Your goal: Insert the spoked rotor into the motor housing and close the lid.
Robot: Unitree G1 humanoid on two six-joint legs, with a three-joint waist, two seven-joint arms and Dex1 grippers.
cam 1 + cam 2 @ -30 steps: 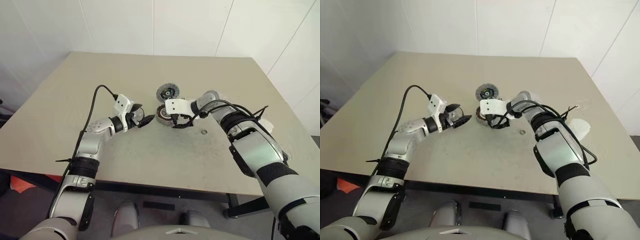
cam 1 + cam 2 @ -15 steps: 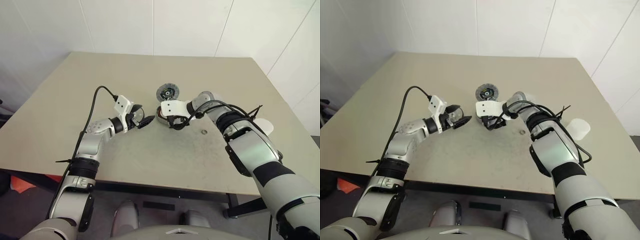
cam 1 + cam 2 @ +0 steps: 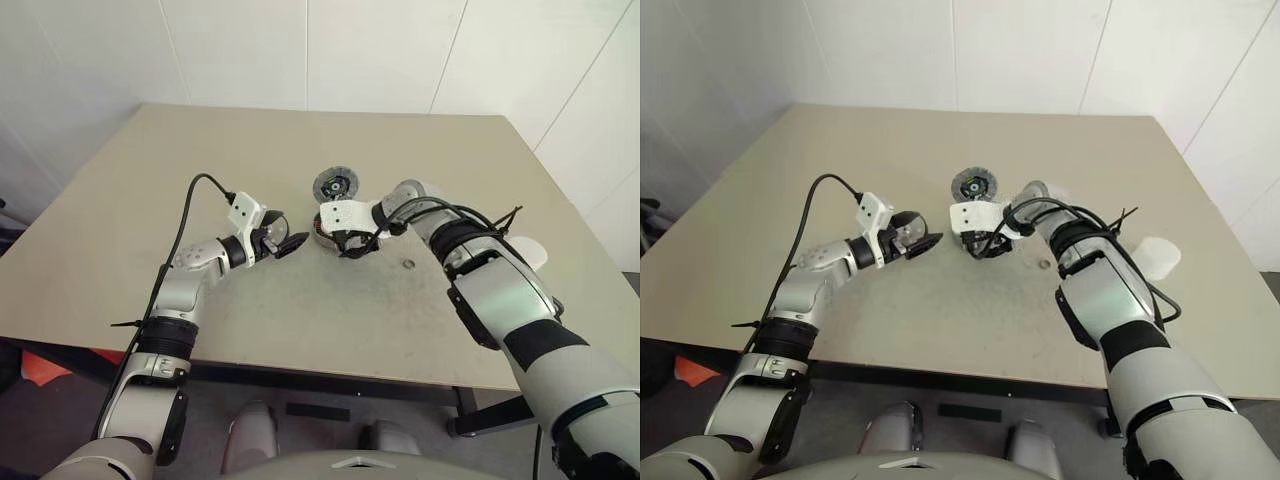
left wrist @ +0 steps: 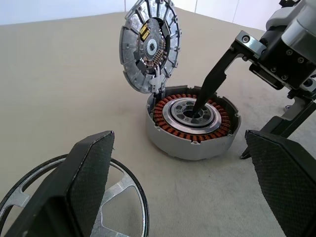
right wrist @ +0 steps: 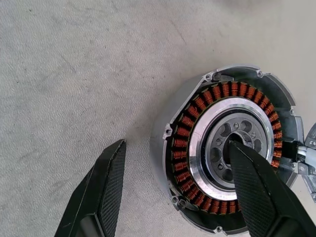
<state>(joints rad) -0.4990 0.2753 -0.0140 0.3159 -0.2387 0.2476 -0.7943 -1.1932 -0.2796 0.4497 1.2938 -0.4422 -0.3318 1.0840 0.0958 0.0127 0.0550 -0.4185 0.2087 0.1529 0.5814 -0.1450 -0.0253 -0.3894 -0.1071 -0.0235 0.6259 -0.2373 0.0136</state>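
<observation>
On a beige table [image 3: 150, 200], the motor housing [image 4: 192, 121] sits open, copper windings showing, its hinged lid [image 4: 149, 45] standing upright at the far rim. The right gripper [image 5: 177, 190] straddles the housing wall with jaws spread, 1 finger dipped into the dark centre, 1 outside; it appears to be steadying the cup, grasping nothing. The left gripper [image 4: 182, 182] waits nearby, fingers wide apart, with the spoked rotor [image 4: 111, 197] just beneath them; whether it rests on the table I cannot tell. The insertion step seems not yet begun. Next, the rotor needs centring over the windings. Plain white walls [image 3: 380, 50] surround the table.
</observation>
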